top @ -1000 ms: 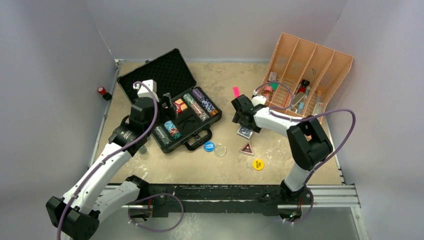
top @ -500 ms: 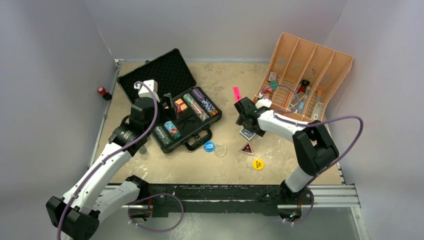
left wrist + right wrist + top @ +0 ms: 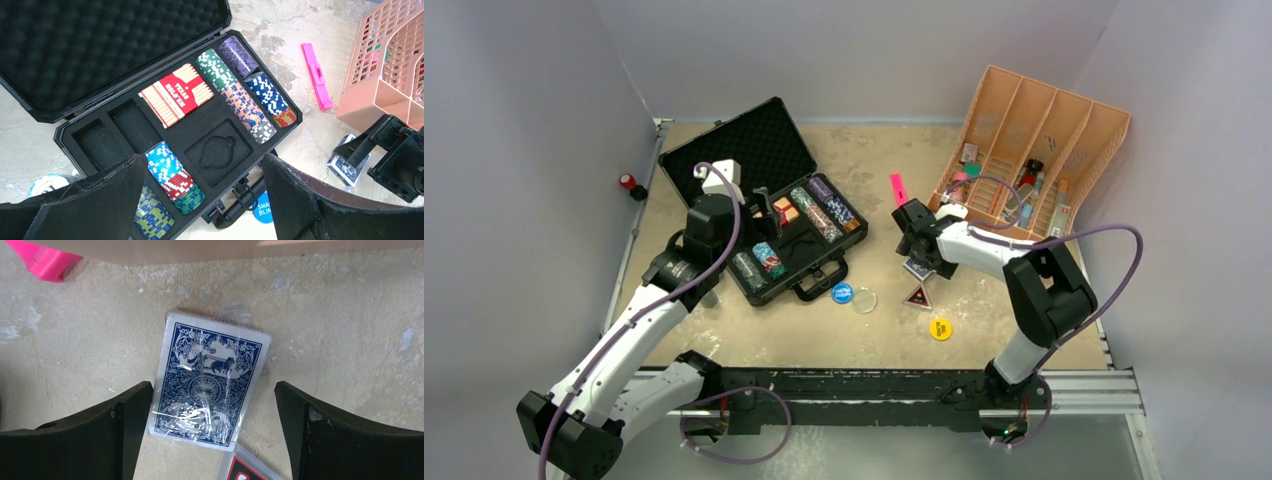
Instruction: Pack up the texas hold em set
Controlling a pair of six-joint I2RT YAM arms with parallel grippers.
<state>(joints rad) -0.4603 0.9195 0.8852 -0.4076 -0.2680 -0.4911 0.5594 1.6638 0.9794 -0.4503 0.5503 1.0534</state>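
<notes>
The black case (image 3: 739, 150) lies open at the left, with its foam lid up. It holds chip stacks (image 3: 240, 95) and a red deck (image 3: 179, 93). My left gripper (image 3: 205, 200) hovers open and empty above the case's front row, over a blue, red and green stack (image 3: 172, 177). My right gripper (image 3: 212, 405) is open and straddles a wrapped blue deck (image 3: 210, 385) that lies flat on the table. Its left finger (image 3: 125, 425) is almost at the deck's edge. The deck also shows in the top view (image 3: 915, 267). A blue disc (image 3: 842, 293), a clear disc (image 3: 864, 299) and a yellow disc (image 3: 940, 328) lie in front.
A triangular red-and-black piece (image 3: 917, 296) lies just in front of the blue deck. The orange divided tray (image 3: 1044, 150) leans at the back right, close behind my right gripper. A pink marker (image 3: 897, 184) lies beside it. A red knob (image 3: 628, 182) sits at the left wall.
My right gripper has shifted slightly towards the blue deck and its elbow has swung. The left arm and the case have not moved.
</notes>
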